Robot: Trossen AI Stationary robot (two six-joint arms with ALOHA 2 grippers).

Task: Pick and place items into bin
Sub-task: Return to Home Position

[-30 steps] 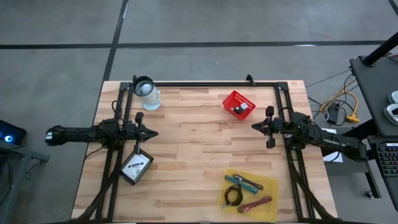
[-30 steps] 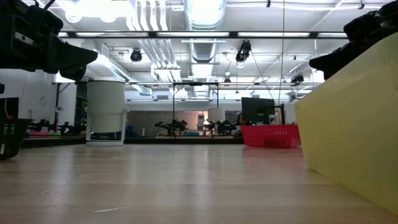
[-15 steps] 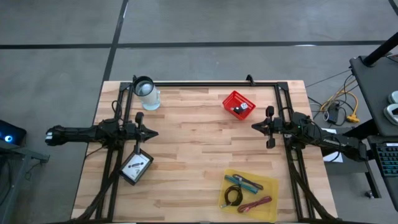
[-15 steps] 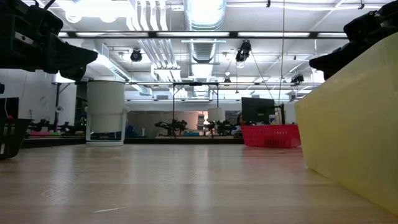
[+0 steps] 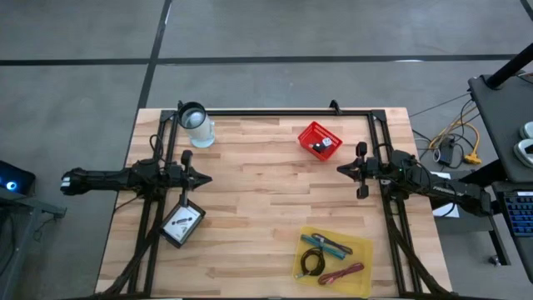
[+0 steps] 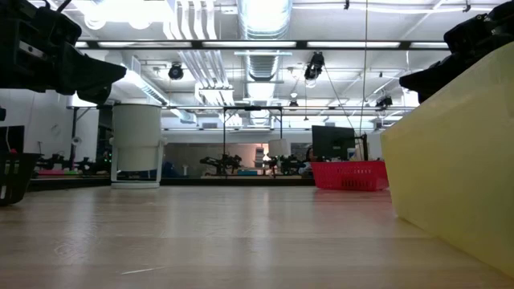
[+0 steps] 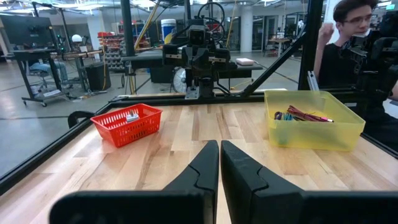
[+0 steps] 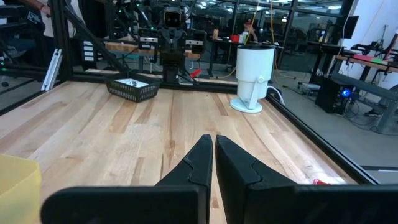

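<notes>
Wooden table, sorting seemingly done — sticks and cable lie in the yellow bin at 5 o'clock, cards in the black bin at 8. Left gripper at 9, right gripper at 3, fingers pressed together, empty — best parked level, clear of bins.
</notes>
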